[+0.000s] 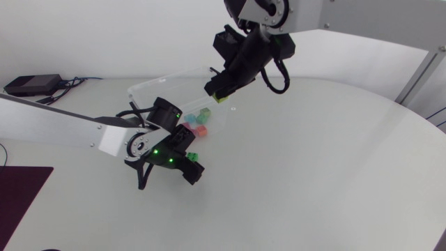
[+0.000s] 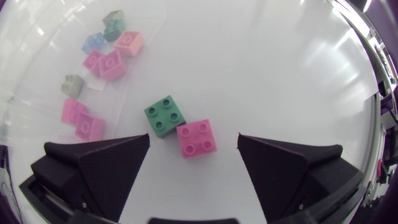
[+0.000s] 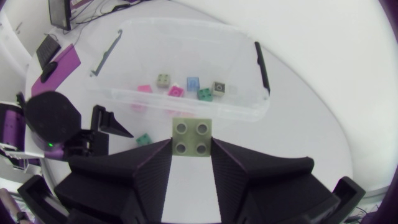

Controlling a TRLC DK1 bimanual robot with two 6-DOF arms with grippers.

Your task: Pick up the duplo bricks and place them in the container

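Here, olive brick [image 3: 191, 138] clamped between right fingers [image 3: 137, 174], container [image 3: 118, 94] ahead.

One overhead, two wrist-close — shared container [image 3: 205, 50]

A white, matte tabletop [image 1: 313, 160] fills the head view, its far edge curving round towards the right. The light is soft and even, and shadows on the surface are faint. In the left wrist view, pale streaks of glare lie across the same white tabletop. At its far left sits a small black box [image 1: 31, 84] with cables, and nearer, a dark purple mat [image 1: 21, 199] lies flat.
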